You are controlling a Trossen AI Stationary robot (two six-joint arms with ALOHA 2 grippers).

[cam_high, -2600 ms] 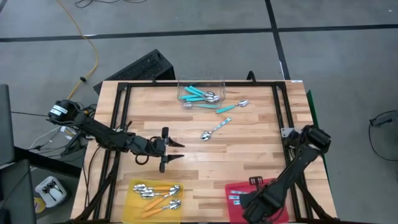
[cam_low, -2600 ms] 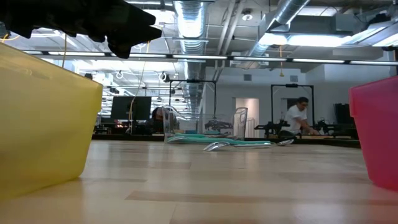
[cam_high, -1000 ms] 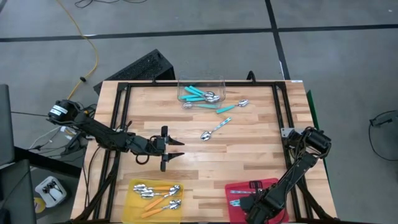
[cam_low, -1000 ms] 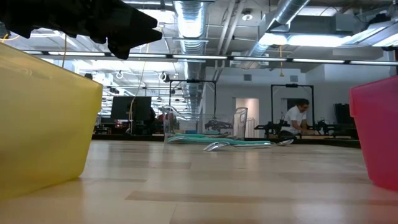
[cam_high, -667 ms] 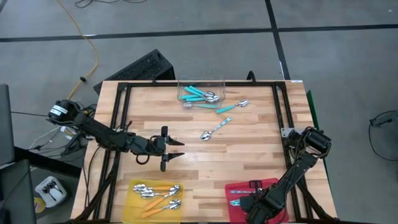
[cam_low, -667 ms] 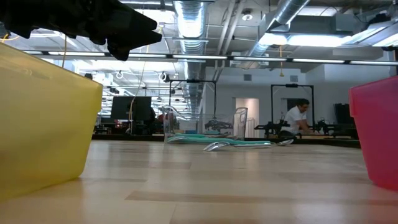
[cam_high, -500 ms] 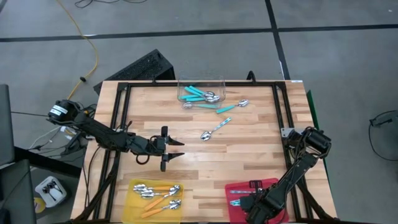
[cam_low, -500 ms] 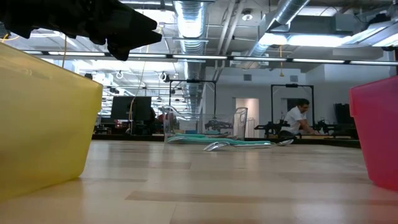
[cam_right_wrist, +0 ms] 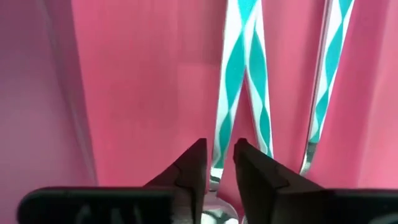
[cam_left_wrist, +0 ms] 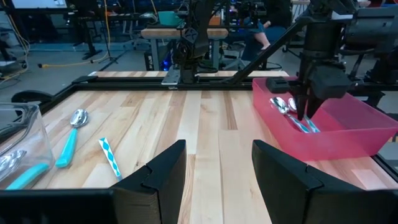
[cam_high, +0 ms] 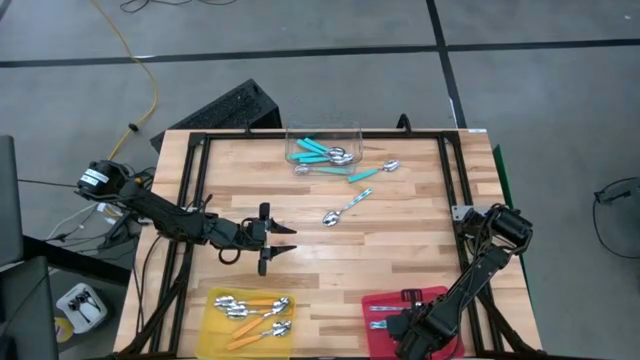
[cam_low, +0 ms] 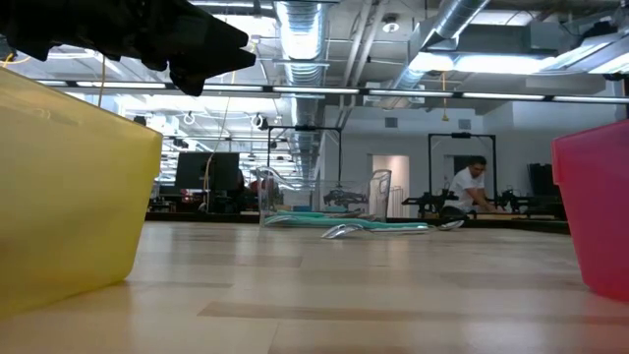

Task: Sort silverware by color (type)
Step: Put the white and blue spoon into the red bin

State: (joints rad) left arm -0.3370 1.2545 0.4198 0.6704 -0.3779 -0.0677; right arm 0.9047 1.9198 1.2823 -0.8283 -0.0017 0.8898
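Note:
My right gripper (cam_right_wrist: 219, 163) points straight down into the red tray (cam_high: 372, 300) at the table's near right. It is open by a narrow gap. Its fingers stand either side of a teal-and-white striped spoon handle (cam_right_wrist: 239, 93) that lies on the tray floor beside another striped spoon (cam_right_wrist: 329, 62). My left gripper (cam_high: 283, 241) hovers open and level over the table's middle left, with nothing between its fingers. A striped spoon (cam_high: 347, 207) and a teal-handled spoon (cam_high: 372, 172) lie flat on the table. Orange-handled spoons (cam_high: 255, 310) lie in the yellow tray (cam_high: 214, 300).
A clear tub (cam_high: 322, 135) with teal-handled spoons stands at the far middle of the table. A black frame (cam_high: 200, 180) runs round the tabletop. Bare wood lies between the two trays and between my left gripper and the loose spoons. People work at benches in the room beyond.

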